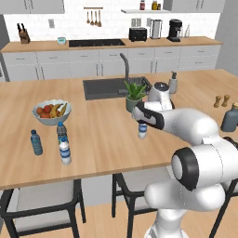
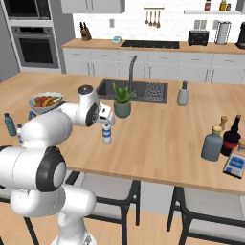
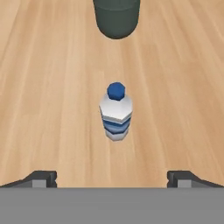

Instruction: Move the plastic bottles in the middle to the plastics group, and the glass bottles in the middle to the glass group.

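Dark claw (image 3: 112, 177) fingertips stand fully apart, gripping nothing, just above a small clear-white plastic bottle with blue cap and blue label (image 3: 116, 112), upright mid wooden surface (image 3: 43, 87) before a dark plant pot (image 3: 116, 17).

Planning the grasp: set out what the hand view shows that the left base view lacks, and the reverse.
Hand view: the gripper is open, its tips wide apart low in the picture, with the small bottle centred ahead of the gap, seen from above, blue cap up.
Left base view: the wider island, with a fruit bowl, a blue bottle, a dark bottle and a clear bottle at its left, the sink, and a large grey-blue bottle at the right.
Both: that small bottle standing upright on the wooden top, with the dark plant pot beyond it.
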You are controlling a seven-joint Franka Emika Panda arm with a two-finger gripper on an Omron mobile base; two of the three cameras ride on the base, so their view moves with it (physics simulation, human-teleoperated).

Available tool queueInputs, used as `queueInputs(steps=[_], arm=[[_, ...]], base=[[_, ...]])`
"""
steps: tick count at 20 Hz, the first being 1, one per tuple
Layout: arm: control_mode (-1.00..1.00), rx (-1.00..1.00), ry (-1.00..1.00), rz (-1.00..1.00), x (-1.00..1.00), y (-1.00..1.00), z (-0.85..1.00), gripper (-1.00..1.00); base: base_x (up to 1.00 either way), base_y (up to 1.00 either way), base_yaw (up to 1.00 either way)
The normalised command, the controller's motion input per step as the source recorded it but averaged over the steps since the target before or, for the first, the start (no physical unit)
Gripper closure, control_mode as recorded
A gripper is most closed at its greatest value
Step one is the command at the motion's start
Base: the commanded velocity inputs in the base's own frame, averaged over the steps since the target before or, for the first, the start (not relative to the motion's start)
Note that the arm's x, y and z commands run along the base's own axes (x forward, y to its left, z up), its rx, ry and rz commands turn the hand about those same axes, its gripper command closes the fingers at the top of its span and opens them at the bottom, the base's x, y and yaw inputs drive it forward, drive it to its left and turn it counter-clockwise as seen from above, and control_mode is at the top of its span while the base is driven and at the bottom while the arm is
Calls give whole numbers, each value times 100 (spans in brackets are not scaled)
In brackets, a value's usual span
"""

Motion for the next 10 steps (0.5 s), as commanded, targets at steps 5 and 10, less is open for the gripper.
queueInputs(steps=[5, 10], arm=[[-100, 2, -14, -2, 4, 0, -10, -100], [-100, 0, -8, -1, 10, 0, -7, -100]], base=[[0, 0, 0], [0, 0, 0]])
